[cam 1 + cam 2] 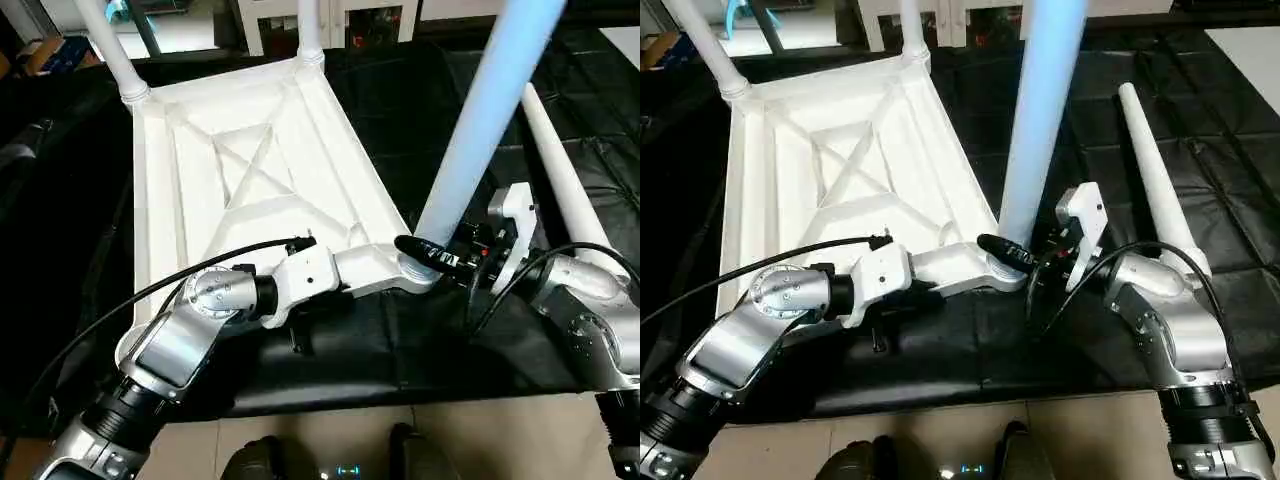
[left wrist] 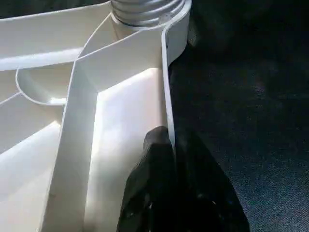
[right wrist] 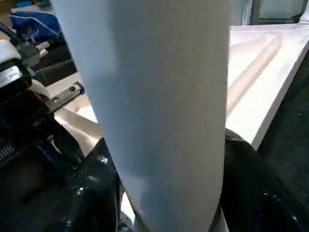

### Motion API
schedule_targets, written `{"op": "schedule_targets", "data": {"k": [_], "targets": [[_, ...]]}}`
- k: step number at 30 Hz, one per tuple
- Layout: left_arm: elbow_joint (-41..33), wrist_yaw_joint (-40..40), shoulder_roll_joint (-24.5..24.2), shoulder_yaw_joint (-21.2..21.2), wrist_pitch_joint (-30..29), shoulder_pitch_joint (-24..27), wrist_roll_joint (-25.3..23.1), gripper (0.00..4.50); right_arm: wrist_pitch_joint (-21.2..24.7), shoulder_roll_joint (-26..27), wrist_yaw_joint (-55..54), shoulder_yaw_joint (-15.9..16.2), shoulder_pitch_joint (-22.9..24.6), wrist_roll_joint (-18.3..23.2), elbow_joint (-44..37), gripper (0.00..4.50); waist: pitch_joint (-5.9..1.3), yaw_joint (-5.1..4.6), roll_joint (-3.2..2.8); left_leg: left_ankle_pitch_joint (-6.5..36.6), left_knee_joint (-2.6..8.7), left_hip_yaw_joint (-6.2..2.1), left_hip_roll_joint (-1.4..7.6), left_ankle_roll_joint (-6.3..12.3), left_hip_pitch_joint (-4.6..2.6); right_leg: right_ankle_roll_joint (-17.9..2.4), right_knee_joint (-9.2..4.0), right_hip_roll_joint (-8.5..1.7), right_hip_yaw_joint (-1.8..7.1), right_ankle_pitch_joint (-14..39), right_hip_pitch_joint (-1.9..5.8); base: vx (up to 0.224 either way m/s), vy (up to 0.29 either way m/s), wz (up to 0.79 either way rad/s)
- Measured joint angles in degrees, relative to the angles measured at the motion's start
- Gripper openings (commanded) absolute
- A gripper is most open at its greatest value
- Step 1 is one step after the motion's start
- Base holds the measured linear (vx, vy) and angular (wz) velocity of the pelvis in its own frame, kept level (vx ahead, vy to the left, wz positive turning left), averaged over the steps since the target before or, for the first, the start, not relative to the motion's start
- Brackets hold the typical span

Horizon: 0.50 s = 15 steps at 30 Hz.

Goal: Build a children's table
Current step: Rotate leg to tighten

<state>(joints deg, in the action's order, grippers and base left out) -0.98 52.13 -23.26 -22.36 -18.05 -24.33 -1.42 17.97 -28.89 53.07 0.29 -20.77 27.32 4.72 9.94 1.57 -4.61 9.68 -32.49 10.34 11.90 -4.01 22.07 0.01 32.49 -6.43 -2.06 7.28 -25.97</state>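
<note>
The white table top [image 1: 165,200] lies upside down on a black mat, its X-ribs facing up. Two white legs [image 1: 112,48] [image 1: 310,28] stand in its far corner sockets. A third leg [image 1: 482,120] stands upright at the near right corner socket [image 2: 145,12], and my right gripper [image 1: 432,257] is shut on its base, a black finger [image 3: 263,188] on each side. My left gripper [image 2: 171,162] is shut on the top's near rim just short of that socket. The fourth leg [image 1: 1155,170] lies loose on the mat to the right.
The black mat [image 1: 400,110] ends near my feet, where beige floor [image 1: 330,440] begins. White furniture [image 1: 360,20] stands behind the mat, and a blue object [image 1: 60,50] sits at the back left. A black cable [image 1: 150,290] runs along my left forearm.
</note>
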Motion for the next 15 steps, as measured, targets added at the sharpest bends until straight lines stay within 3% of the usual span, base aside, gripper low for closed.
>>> {"op": "schedule_targets", "data": {"k": [4, 8, 11, 15], "targets": [[0.0, -0.2, 0.0, 0.0, -0.2, 0.0, -0.1, 0.0, -0.8, 0.9, -1.0, 0.1, -0.1, -1.5, 0.1, 2.13, -0.02, -0.15, 0.04, 0.0, -0.08, -0.01, 0.02, 0.0, -0.01, 0.0, 0.11, 0.0, 0.0, 0.0, 0.0, 0.0, 0.0, 0.0], [0.2, -2.3, 1.2, 0.1, -2.3, -0.3, -0.9, 0.0, -1.6, 4.2, -7.2, 0.3, -0.8, -4.0, 1.0, 2.09, -0.02, -1.23, 0.11, 0.0, -0.26, -0.01, 0.01, -0.01, -0.03, 0.0, 0.39, 0.0, 0.07, 0.0, 0.0, 0.0, 0.0, 0.0], [2.3, -7.5, 5.3, 0.3, -7.7, -3.2, -3.8, 0.0, -2.5, 12.4, -23.3, -0.4, -3.3, -8.6, 3.5, 2.06, -0.02, -2.19, 0.48, 0.0, -0.37, -0.33, 0.01, -0.64, -0.05, 0.3, 0.51, 0.02, 0.05, 0.2, 0.03, -0.056, -0.005, -0.06], [4.6, -14.6, 12.3, 0.0, -13.7, -5.9, -6.4, 0.0, -4.2, 18.6, -39.0, -1.4, -6.7, -12.5, 7.6, 2.03, 0.02, -2.8, 0.85, -0.1, -0.35, -0.53, -0.03, -0.76, -0.05, 0.4, 0.36, 0.02, -0.09, 0.3, 0.0, -0.029, -0.002, -0.02]]}}
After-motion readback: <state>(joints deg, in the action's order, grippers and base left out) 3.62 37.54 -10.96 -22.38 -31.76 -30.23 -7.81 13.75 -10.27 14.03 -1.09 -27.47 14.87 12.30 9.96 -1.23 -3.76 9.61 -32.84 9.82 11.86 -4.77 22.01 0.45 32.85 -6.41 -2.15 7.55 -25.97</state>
